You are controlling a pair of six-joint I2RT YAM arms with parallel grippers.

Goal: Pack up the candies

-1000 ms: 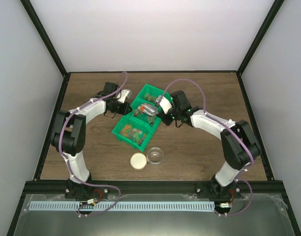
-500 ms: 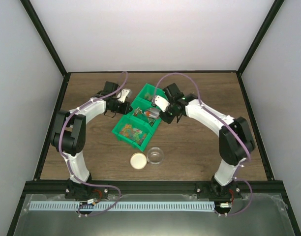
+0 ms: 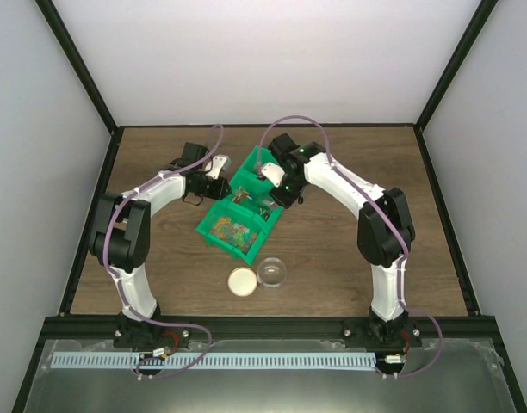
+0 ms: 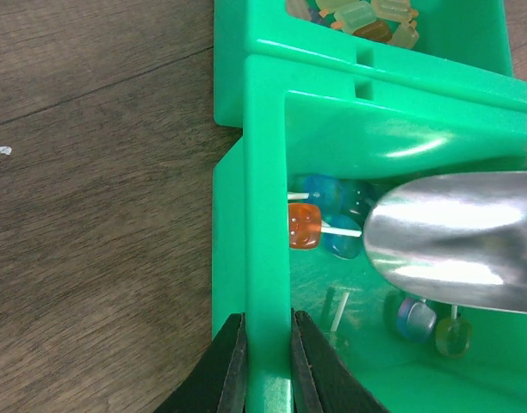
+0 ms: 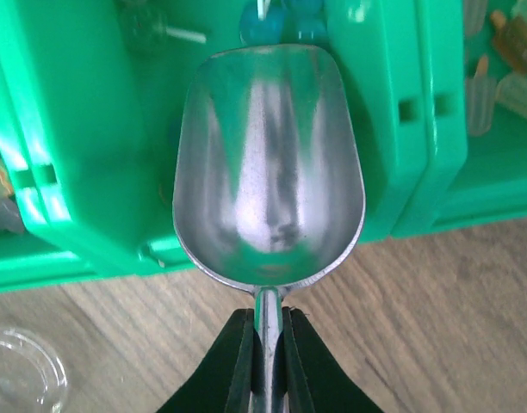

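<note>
**Top view:** green bin [image 3: 251, 161], 3 compartments in a row, sits diagonally mid-surface [image 3: 358, 249], slightly twd the far edge and left of centre. Compartment nearest the near edge holds a dense pile of candies [image 3: 230, 231] in mixed colours. A few more show in the middle one. L arm reaches in from the left edge side, and L jaws sit at the bin's left wall by the middle compartment. R arm arcs over from the right, w/ R jaws above the middle/far part of the bin. Jaw state can't be told from here. Tan lid [image 3: 241, 281] and clear jar [image 3: 273, 273] sit just beside each other btwn the bin and the near edge, apart from the bin.

**L wrist:** L jaws are pinching the bin's [image 4: 246, 129] outer wall, one finger on each side. Inside this compartment is a metal scoop [image 4: 461, 237], coming in from the right w/ its bowl empty. Candies [image 4: 304, 225] lie on the floor beside and under it: an orange cube, blue rounds and a yellowish one, some on thin white sticks. The next compartment at the top has pale lolly-shaped ones.

**R wrist:** R jaws are pinching the scoop's thin handle. The scoop [image 5: 268, 163] points away, bowl up and empty, over the middle compartment. Blue candies [image 5: 263, 26] are just past its tip. Lolly-shaped ones lie in the compartment at right. Jar [image 5: 18, 379] rim shows at bottom left on the surface.
</note>
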